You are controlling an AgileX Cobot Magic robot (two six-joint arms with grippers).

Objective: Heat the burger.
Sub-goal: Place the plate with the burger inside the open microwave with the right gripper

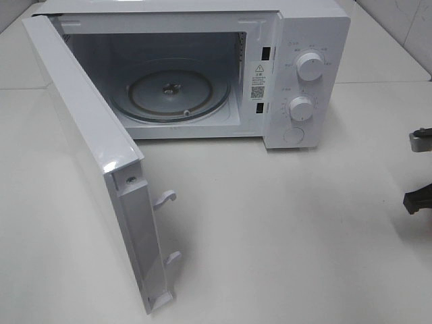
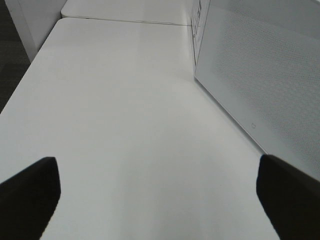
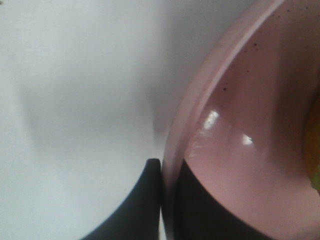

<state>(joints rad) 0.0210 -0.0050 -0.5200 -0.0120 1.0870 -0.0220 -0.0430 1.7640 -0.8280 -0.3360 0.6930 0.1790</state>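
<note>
Burger (image 3: 315,137) was barely in shot: just a golden sliver, with a touch of green under it, at the edge of the right wrist view. It sat on the pink plate (image 3: 240,150). Couldn't tell more about its pose from that crop. Not visible in the high view.

Right gripper (image 3: 169,167) had its jaws clenched on the pink plate's rim, one black finger (image 3: 142,205) outside the rim and the other inside on the glazed surface. The plate sat over white counter in that view; contact with the counter couldn't be judged. In the high view only dark parts of the right arm (image 1: 418,199) showed at the right edge, well apart from the microwave.

Left gripper (image 2: 160,200) had its jaws released and wide apart, with bare counter between them. It was held well above the counter, with the outer face of the microwave door (image 2: 260,75) off to the right in its view. It was out of the high view.

Microwave (image 1: 314,40) stood at the back of the counter (image 1: 283,236). The door (image 1: 81,121) was swung wide open toward the camera on its left hinge, latch hooks (image 1: 165,198) showing on its edge. Glass turntable (image 1: 169,91) lay flat in the cavity. Control panel on the right carried two white knobs, upper (image 1: 310,66) and lower (image 1: 301,107), with a round button (image 1: 293,135) below them.
</note>
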